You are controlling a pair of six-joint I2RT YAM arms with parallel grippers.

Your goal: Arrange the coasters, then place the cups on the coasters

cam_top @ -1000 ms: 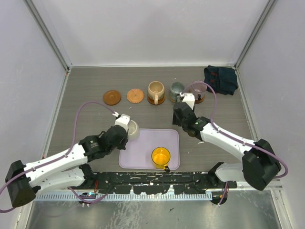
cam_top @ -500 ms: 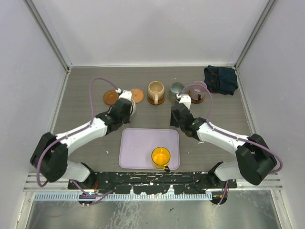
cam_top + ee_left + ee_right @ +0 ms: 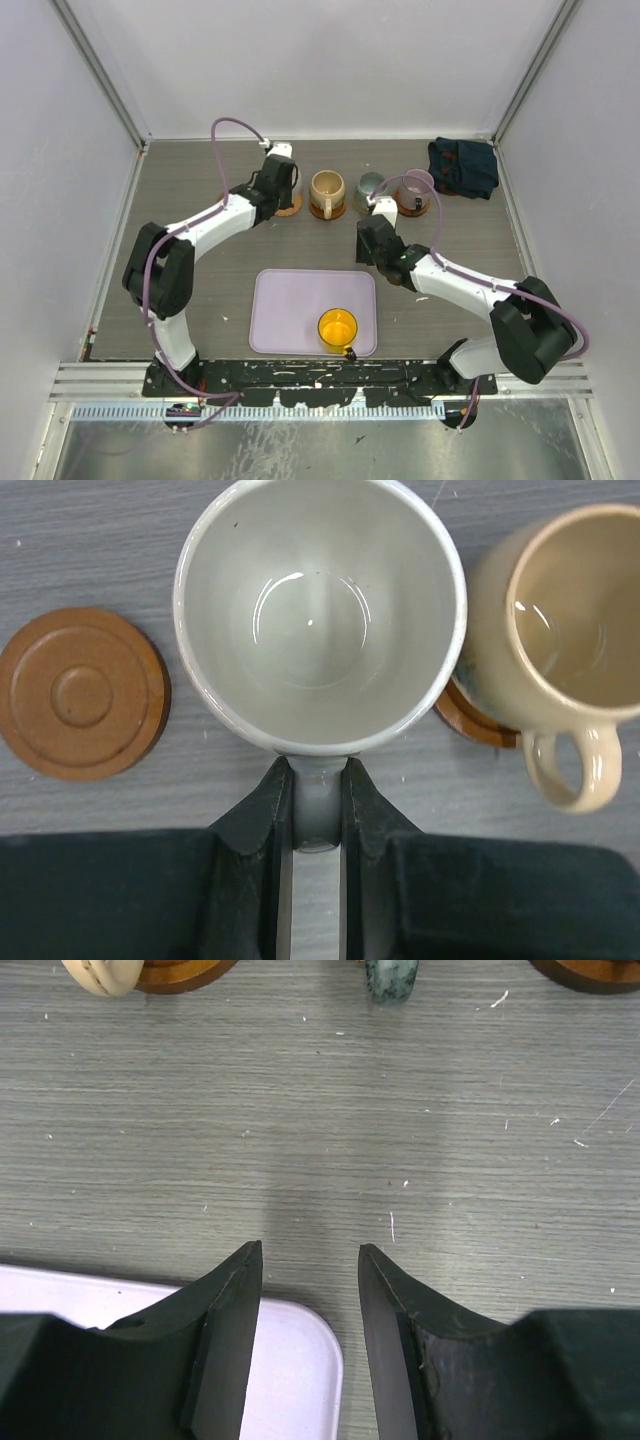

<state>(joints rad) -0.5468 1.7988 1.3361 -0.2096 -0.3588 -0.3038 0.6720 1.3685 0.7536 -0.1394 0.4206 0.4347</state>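
Cream-white cup (image 3: 318,610) is in your left gripper (image 3: 318,780). The jaws are nearly closed and pinch only the handle, so the cup body hangs free in front and you can look down into it. It is over the back row, between the bare coaster (image 3: 80,692) on one side and the tan cup (image 3: 560,630) on the other, which sits on its own coaster w/ handle turned toward the arm.

In the top view a bit of orange coaster (image 3: 291,208) shows just beside the gripper, so I judge this is the target disc. Whether the cup base touches it I cannot tell, because the cup hides it in the wrist view. The handle grip makes sense: the cup hangs upright and the fingers do not crowd the neighbours.

Right gripper (image 3: 310,1250) is about half open w/ nothing between the jaws. It hovers over the table (image 3: 400,1110) at the corner of the lavender tray (image 3: 290,1360). Grey-green cup (image 3: 372,186) and mauve cup (image 3: 418,186) appear to stand on coasters. Yellow cup (image 3: 338,327) is on the tray, so it is prob. the last one, meant for the bare coaster.

Next, lower the cup centred and release only when the base is flat, or it can tip off the disc edge.
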